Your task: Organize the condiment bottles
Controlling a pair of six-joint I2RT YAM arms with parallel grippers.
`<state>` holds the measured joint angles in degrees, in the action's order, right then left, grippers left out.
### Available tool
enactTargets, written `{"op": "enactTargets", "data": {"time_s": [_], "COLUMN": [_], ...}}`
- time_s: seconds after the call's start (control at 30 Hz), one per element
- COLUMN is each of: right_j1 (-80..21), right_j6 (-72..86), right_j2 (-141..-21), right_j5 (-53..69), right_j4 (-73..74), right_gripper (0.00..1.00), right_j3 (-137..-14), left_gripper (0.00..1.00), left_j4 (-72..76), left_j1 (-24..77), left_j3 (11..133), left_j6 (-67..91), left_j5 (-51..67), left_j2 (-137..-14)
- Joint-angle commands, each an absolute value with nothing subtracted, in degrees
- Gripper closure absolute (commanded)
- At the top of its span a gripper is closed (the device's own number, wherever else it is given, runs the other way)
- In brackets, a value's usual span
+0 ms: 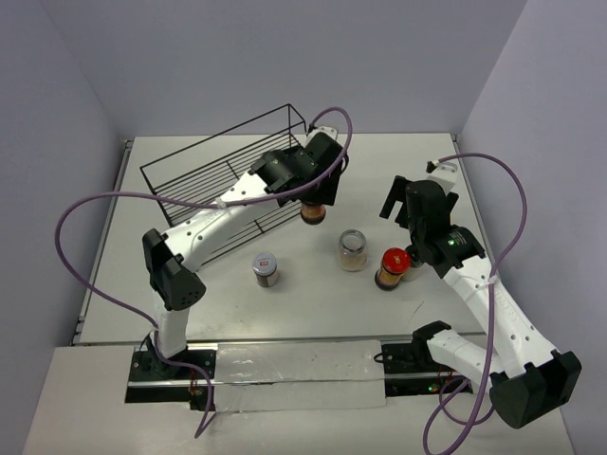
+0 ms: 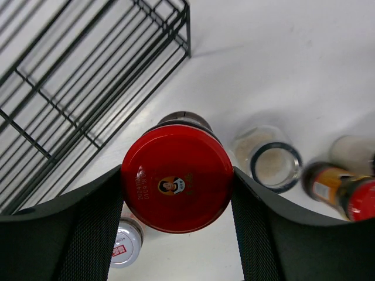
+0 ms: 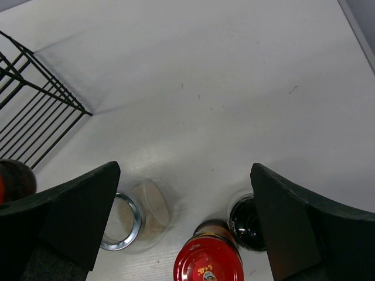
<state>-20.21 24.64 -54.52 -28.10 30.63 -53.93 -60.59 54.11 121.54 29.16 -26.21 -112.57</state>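
Note:
My left gripper [image 2: 177, 182] is shut on the red lid of a dark brown jar [image 2: 177, 175], held upright just off the corner of the black wire rack [image 1: 223, 180]. In the top view this jar [image 1: 313, 214] hangs under the left gripper [image 1: 318, 197]. A grey-lidded jar [image 1: 266, 269], a clear pale jar [image 1: 352, 249] and a second red-lidded jar [image 1: 391, 267] stand in a row on the table. A black-lidded jar [image 3: 247, 221] stands right beside the red-lidded one [image 3: 208, 262]. My right gripper [image 3: 184, 187] is open and empty above them.
The wire rack [image 2: 64, 88] lies at the back left, its corner close to the held jar. The table's right edge [image 1: 479, 227] runs just past the right arm. Purple cables loop over both arms.

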Motion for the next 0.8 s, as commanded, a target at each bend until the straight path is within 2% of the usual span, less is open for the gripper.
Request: {"op": "enactTargets", "data": {"time_s": [0.0, 0.3, 0.77], "right_j1": [-20.0, -20.0, -19.9], "right_j6": [25.4, 25.8, 26.1], "right_j2": [-53.7, -53.9, -55.2], "right_j5": [-29.4, -29.1, -28.2], "right_j4": [29.1, 29.5, 29.8], "right_gripper": [0.00, 0.00, 0.00], "right_j3": [-54.1, -54.1, -54.9], "left_gripper": [0.90, 0.90, 0.90], "left_j4": [-58.2, -55.0, -40.6], "left_j1": [52.5, 48.4, 43.6], "left_j3": [130.1, 135.9, 138.4], "left_j6": [25.8, 22.0, 15.1], "left_j5": [-25.1, -26.3, -30.2], "left_j2": [-107.2, -106.7, -105.0]}}
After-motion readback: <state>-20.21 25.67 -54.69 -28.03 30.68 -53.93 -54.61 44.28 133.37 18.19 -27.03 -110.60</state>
